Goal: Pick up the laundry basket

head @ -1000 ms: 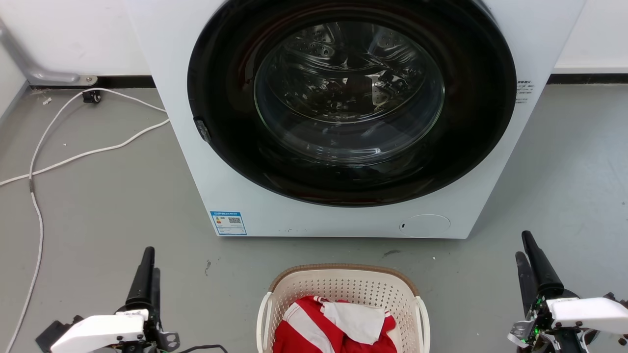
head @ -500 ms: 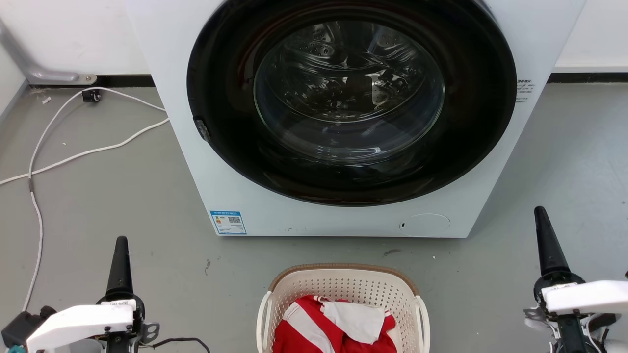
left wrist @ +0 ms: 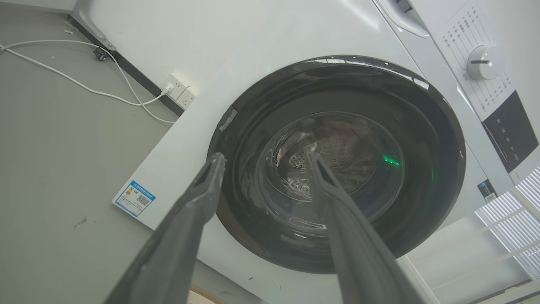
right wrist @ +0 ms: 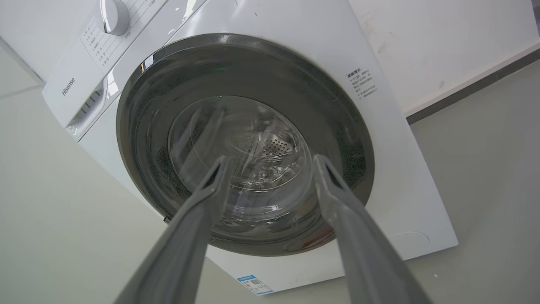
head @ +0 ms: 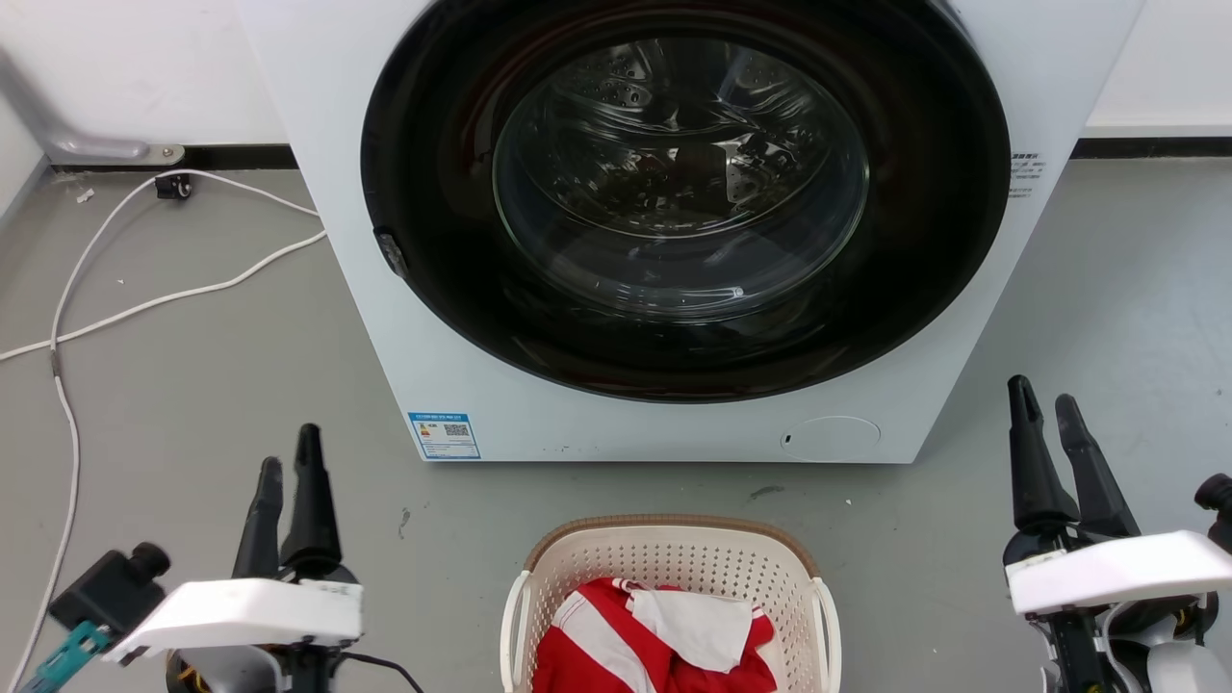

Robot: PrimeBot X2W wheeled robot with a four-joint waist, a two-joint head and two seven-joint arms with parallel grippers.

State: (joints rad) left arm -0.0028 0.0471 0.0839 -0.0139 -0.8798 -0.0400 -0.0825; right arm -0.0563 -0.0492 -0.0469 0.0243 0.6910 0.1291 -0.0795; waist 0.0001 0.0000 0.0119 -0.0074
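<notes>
Basket: the laundry basket (head: 674, 568) stands on the grey floor (head: 192, 404), low and centred in the head view, with a strip of floor between it and the washing machine (head: 385, 318).
Room: open floor separates the basket from each pincer; a white cable (head: 144, 308) trails far left.
Heading: its rounded far end faces the machine, white handles (head: 510, 626) left and right; the near end is cropped, so the long axis cannot be told.
Make: cream perforated plastic, brown woven-look rim, red-and-white clothes (head: 597, 645) inside.
Pincers: the left pincer (head: 289, 452) and right pincer (head: 1042, 395) are both parted and grip nothing.
</notes>
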